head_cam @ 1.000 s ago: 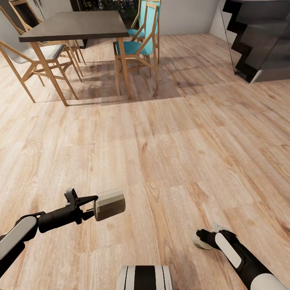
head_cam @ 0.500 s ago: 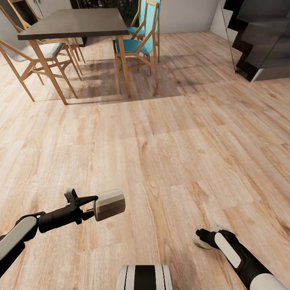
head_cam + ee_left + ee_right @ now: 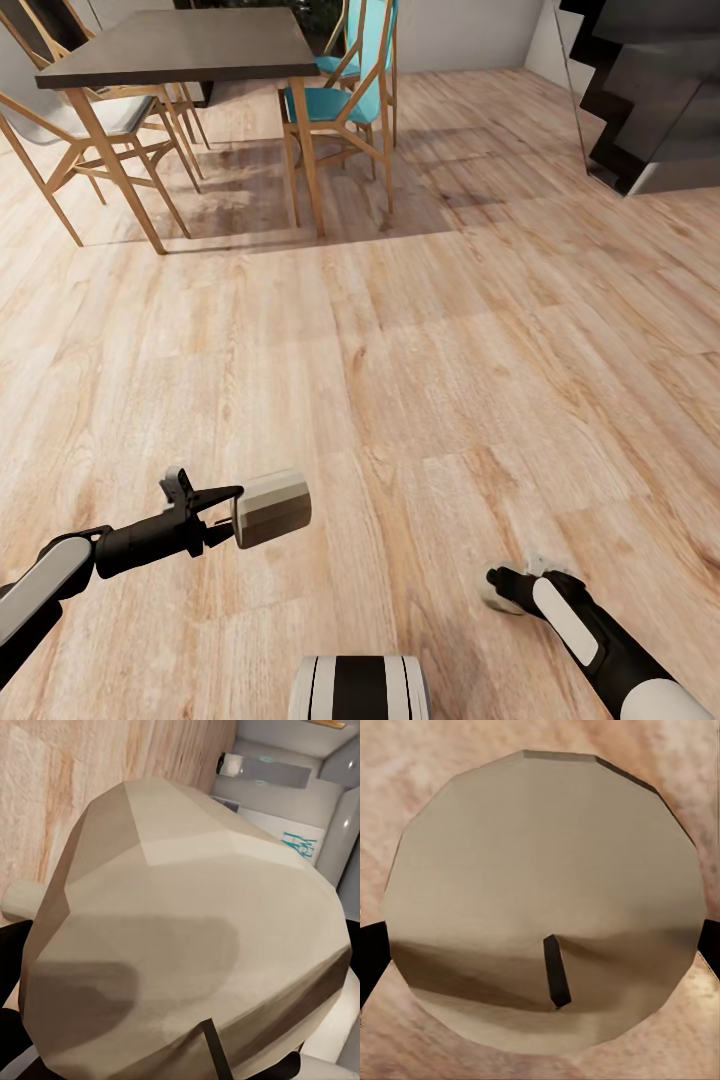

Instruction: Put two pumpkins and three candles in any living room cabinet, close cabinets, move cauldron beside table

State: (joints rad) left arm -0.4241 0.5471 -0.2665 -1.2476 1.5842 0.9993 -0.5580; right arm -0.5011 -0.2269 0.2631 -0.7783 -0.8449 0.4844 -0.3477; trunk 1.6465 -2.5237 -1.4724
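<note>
While the left gripper [image 3: 232,505] clamps one beige candle [image 3: 272,508] above the wooden floor [image 3: 400,350], the right gripper [image 3: 492,590] grips another candle [image 3: 544,900].

Head camera looks forward and down from above my arms, over wood floor [image 3: 420,350] toward a dining table [image 3: 180,50]. Each wrist camera sits very close behind its candle [image 3: 187,937] [image 3: 544,900], sharing that floor.

Under me runs a pale wood plank floor [image 3: 420,330]. On it, far left, stands a dark dining table [image 3: 180,50] on angled wooden legs, with wooden chairs around it, 2 teal-seated [image 3: 340,100]. Far right, a dark staircase [image 3: 650,90] meets the floor.
</note>
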